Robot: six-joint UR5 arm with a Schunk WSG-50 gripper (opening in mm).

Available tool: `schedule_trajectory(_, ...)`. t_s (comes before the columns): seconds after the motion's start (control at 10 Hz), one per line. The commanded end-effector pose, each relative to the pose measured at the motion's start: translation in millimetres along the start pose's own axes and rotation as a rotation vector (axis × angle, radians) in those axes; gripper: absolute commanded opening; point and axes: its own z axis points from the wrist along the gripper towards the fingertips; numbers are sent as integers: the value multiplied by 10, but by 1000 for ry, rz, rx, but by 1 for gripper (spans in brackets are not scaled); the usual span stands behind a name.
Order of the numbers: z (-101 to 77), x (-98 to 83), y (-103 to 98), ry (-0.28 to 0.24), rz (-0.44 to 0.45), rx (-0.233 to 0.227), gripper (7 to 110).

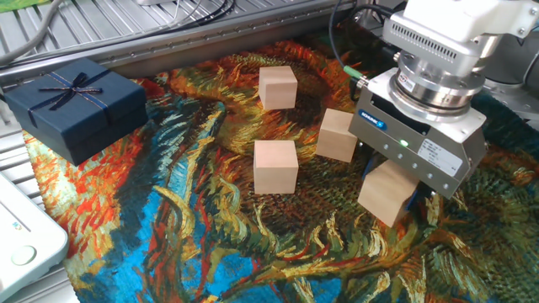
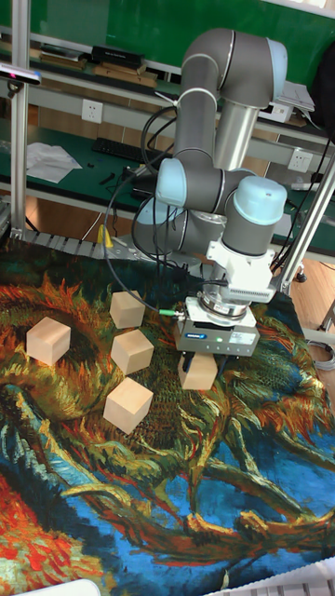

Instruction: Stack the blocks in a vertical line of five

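My gripper [image 1: 394, 187] is shut on a pale wooden block [image 1: 386, 199] at the right of the painted cloth, and the block is tilted between the fingers. The tall fixed view shows this gripper [image 2: 199, 365] holding the block [image 2: 197, 374] low over the cloth; I cannot tell whether it touches. Three loose blocks lie to its left: one [image 1: 337, 135] close beside the gripper, one [image 1: 276, 166] nearer the front, one [image 1: 278, 87] farther back. In the tall fixed view four loose blocks [image 2: 48, 340] [image 2: 127, 309] [image 2: 132, 351] [image 2: 128, 403] lie apart from each other, none stacked.
A dark navy gift box [image 1: 76, 105] with a ribbon bow sits at the left edge of the cloth. A white device [image 1: 21, 240] lies at the lower left. Metal rails and cables [image 1: 194, 17] run along the back. The arm's column [image 2: 219, 140] rises behind the gripper.
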Motion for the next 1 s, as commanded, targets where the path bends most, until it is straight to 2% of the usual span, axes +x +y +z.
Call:
schedule_trajectory(0.0,-13,-54,95,-20,-22,-43,66)
schedule_trajectory(0.1,-15,-50,130,-19,-55,-56,88)
schedule_trajectory(0.6,-15,-56,126,-23,-109,-54,88)
schedule_trajectory(0.9,-24,-185,174,-77,-142,-69,88)
